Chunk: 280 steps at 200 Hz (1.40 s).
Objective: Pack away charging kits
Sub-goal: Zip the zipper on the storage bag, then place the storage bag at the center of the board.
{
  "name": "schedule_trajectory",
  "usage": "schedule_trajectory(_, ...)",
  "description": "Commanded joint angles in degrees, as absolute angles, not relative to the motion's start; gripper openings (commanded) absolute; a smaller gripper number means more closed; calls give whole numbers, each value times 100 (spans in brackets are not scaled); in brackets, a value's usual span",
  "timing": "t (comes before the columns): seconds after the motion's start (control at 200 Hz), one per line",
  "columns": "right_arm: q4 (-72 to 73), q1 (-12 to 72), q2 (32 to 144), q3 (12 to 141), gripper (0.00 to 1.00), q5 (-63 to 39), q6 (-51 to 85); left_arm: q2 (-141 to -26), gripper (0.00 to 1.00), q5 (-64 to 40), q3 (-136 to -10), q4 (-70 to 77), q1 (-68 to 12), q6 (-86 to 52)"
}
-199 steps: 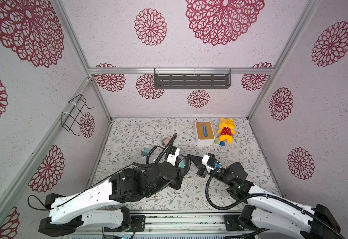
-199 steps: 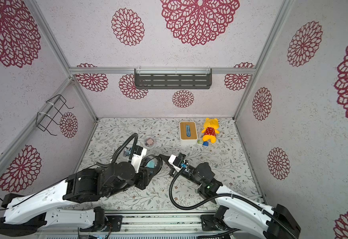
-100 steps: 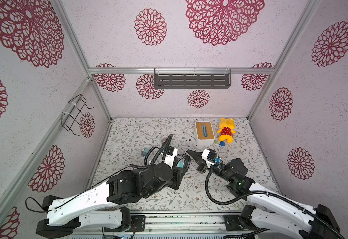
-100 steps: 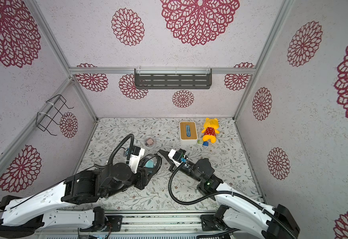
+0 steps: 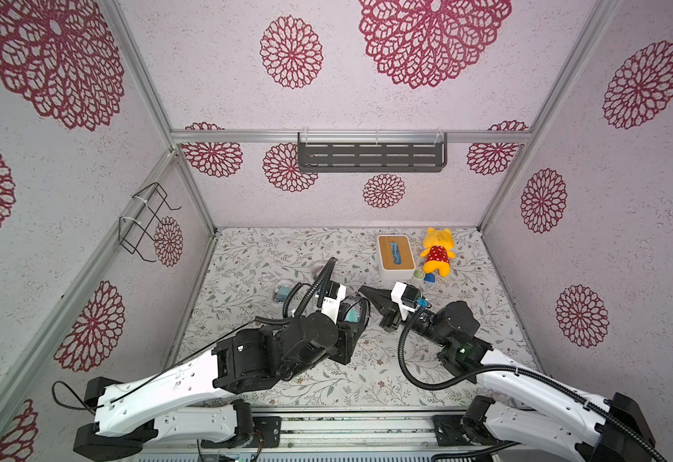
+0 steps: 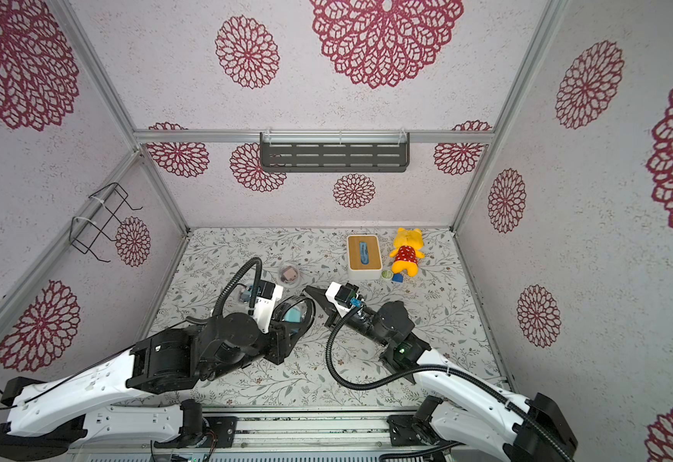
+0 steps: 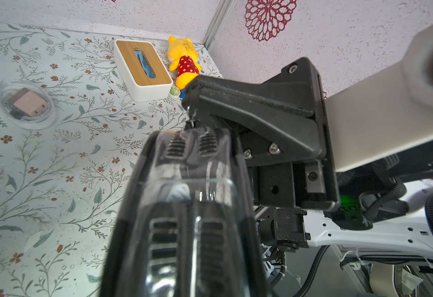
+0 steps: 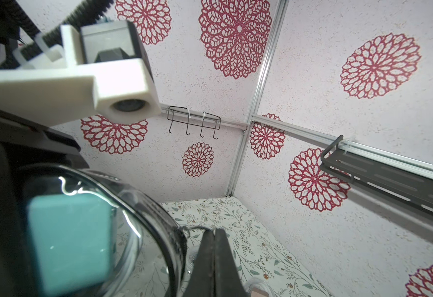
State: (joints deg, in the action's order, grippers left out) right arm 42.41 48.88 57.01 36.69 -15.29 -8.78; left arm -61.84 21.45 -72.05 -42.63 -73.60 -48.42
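**Teal kit in hand, right gripper at the zip pull**

Held up on edge, nearer the robot than the white box with wooden top (image 6: 354, 260): clear oval plastic case (image 6: 302, 309) with a small teal cube charger (image 8: 68, 241) inside. Clamped across its flat sides by the left gripper (image 7: 191, 154), jaws narrowed onto it. Meeting the case's black zip rim on the box side: black right gripper (image 6: 310, 291), jaws pressed fully together, tip right at a tiny dark zip pull (image 7: 191, 117). Cannot tell whether actually pinched.

Looks like the closing step for this kit. Next, probably: let go of that pull, then set the case down.

Lying flat on the floral table (image 6: 427, 288), off to the box's left: second clear case with pink charger (image 6: 289, 274), seemingly packed. Farther from the box, a third clear case with teal charger (image 5: 283, 294).
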Motion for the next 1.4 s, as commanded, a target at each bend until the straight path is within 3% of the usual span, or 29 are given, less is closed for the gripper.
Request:
schedule_trajectory(0.0, 4970, 4886, 5627, 3885, 0, -1712, -641, -6481, 0, 1392, -7167, -4389, -7327, -4677)
schedule_trajectory(0.205, 4751, 4886, 5567, 3907, 0, -1272, -603, -6474, 0, 1848, -7205, -4440, -7121, -4992)
schedule_trajectory(0.225, 4705, 4887, 5546, 3892, 5, -1092, -581, -6413, 0, 2015, -7160, -4425, -7103, -5083)
schedule_trajectory(0.295, 4517, 4887, 5413, 3786, 38, -30, -413, -6127, 0, 2508, -6840, -4164, -6989, -5455)
schedule_trajectory(0.375, 4239, 4869, 5149, 3535, 68, 1469, -34, -5863, 0, 2789, -6225, -3661, -6645, -6107)
schedule_trajectory(0.56, 3045, 4650, 4406, 3010, 98, 3643, 1177, -6501, 0, 1805, -4867, -1416, -5473, -7117)
schedule_trajectory(0.906, 1252, 4333, 3232, 2304, 99, 3926, 2357, -10131, 0, 1189, -6257, 426, -4779, -7790)
schedule_trajectory(1.241, 977, 4289, 2804, 1937, 99, 3593, 2640, -11197, 2, 1241, -6435, 885, -4517, -8286)
schedule_trajectory(1.311, 824, 4289, 2952, 2016, 99, 3475, 2809, -11481, 13, 1206, -6286, 959, -4493, -8500)
schedule_trajectory(1.346, 788, 4289, 3042, 2060, 99, 3407, 2900, -11483, 26, 1209, -6160, 1022, -4492, -8619)
schedule_trajectory(1.396, 719, 4289, 3159, 2153, 99, 3276, 3043, -11431, 54, 1248, -5961, 1068, -4499, -8752)
